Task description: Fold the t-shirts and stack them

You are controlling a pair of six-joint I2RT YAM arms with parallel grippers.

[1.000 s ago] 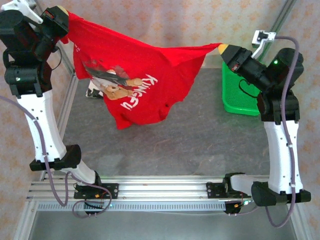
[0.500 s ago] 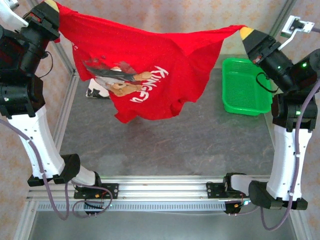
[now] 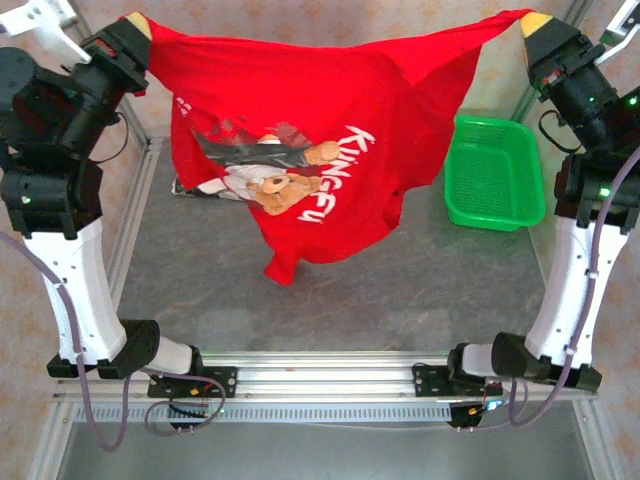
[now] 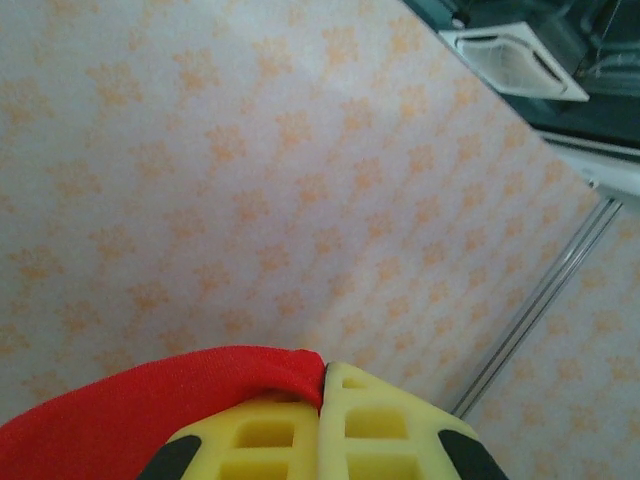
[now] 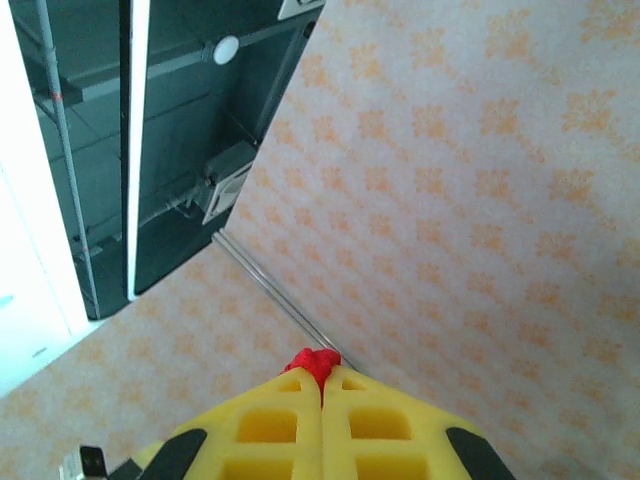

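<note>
- High above the table [image 3: 430, 290], holds the red t-shirt [image 3: 330, 130] stretched between left gripper [image 3: 135, 26] and right gripper [image 3: 533, 21], both clamped on its corners
- Hangs spread, probably for laying flat before folding

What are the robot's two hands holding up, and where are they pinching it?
The red t-shirt, hanging in the air. The left gripper pinches one upper corner, the right gripper the other.

White capital letters [image 3: 337, 178] on the red t-shirt [image 3: 400, 90] read "KUNGFU", set slantwise just beside its brown-and-white cartoon print [image 3: 262, 180], the word running downward from its K
</note>
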